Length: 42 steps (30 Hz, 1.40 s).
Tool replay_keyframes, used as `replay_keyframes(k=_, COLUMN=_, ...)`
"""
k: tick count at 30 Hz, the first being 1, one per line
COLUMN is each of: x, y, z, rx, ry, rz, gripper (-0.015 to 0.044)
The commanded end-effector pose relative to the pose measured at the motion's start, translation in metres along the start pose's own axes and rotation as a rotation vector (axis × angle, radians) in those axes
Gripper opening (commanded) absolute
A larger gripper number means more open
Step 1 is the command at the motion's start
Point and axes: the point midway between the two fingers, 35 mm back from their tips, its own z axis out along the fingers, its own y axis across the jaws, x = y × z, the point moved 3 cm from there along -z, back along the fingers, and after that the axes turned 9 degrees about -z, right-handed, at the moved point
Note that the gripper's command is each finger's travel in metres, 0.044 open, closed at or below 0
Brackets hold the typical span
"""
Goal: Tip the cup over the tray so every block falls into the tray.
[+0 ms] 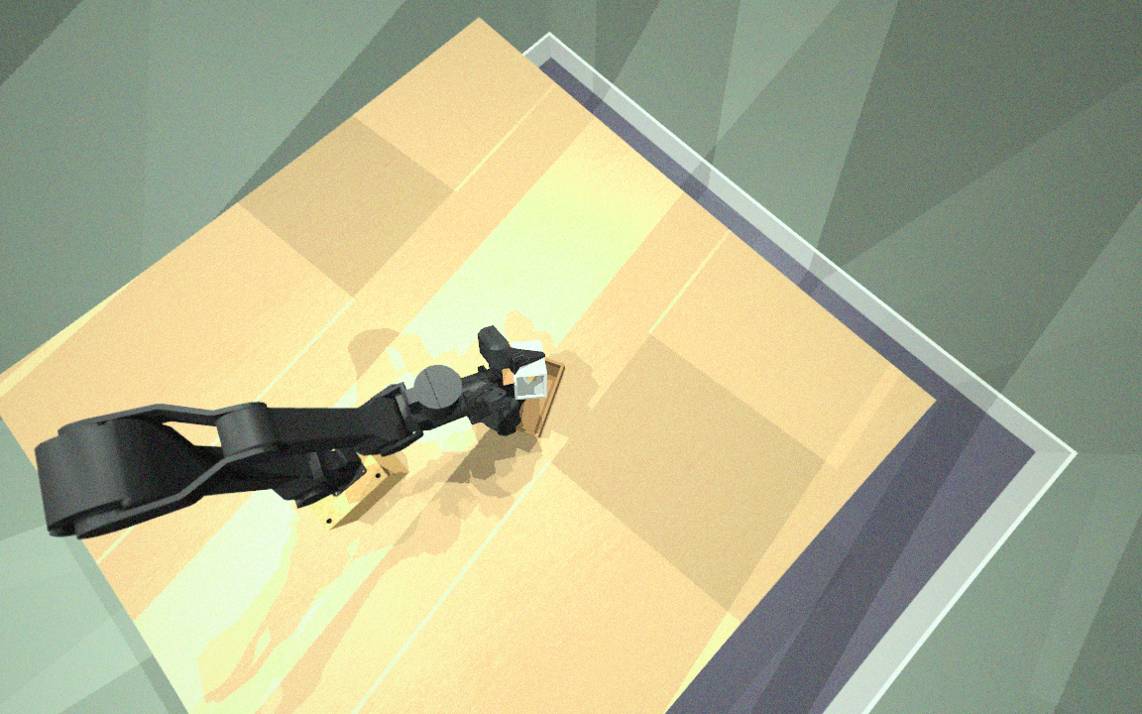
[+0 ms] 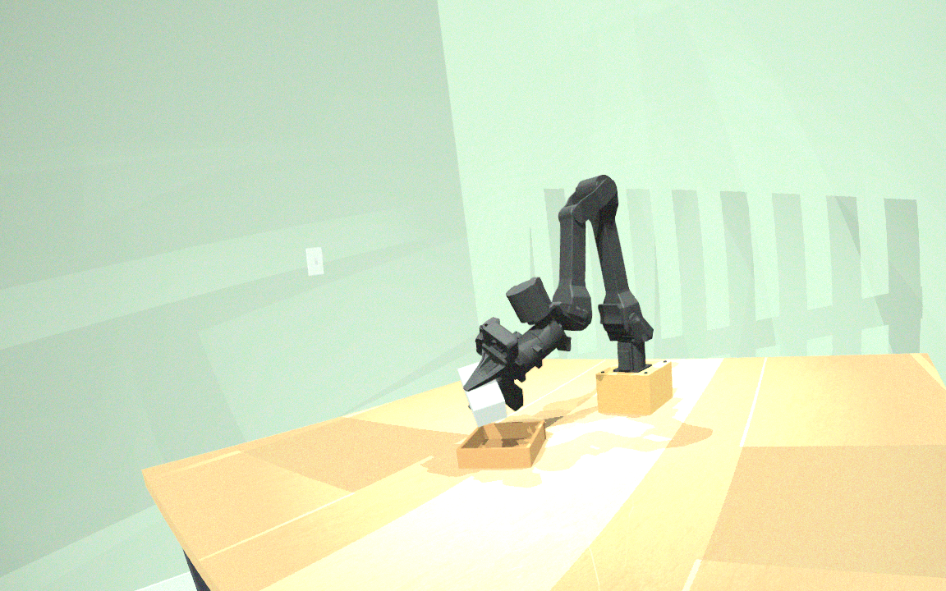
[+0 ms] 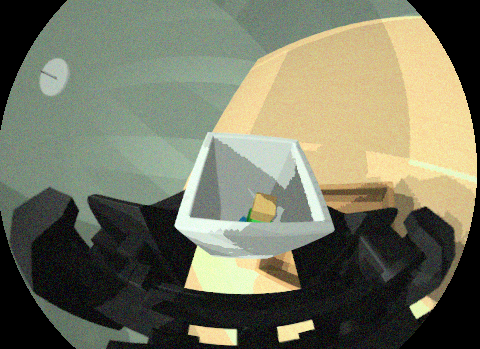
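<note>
Exterior view: tilted white cup [image 1: 532,371] [image 2: 488,404] [image 3: 252,239] grasped between the fingers of the tool [image 1: 528,377] [image 2: 476,394] [image 3: 246,184], above the tray [image 1: 551,401] [image 2: 494,459] [image 3: 360,206].

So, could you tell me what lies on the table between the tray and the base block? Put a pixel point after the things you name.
Only shadows [image 2: 571,405] show between the tray [image 1: 534,416] [image 2: 494,458] [image 3: 352,204] and base block [image 1: 351,502] [image 2: 622,395], in the exterior view.

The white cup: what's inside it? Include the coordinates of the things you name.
In the cup [image 1: 529,371] [image 2: 487,405] [image 3: 255,241], the wrist view shows an orange block [image 3: 263,207] and bits of green [image 3: 250,220] and blue. The near wall hides the rest, so I can't count them.
</note>
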Motion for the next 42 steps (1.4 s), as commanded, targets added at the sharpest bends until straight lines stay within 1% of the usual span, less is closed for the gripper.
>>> replay_keyframes(k=1, x=-0.001, y=0.0007, z=0.0005, rx=-0.002, ry=-0.006, rz=0.084, gripper=0.0)
replay_keyframes(k=42, x=-0.0002, y=0.0013, z=0.0032, rx=-0.004, ry=-0.005, rz=0.98, gripper=0.0)
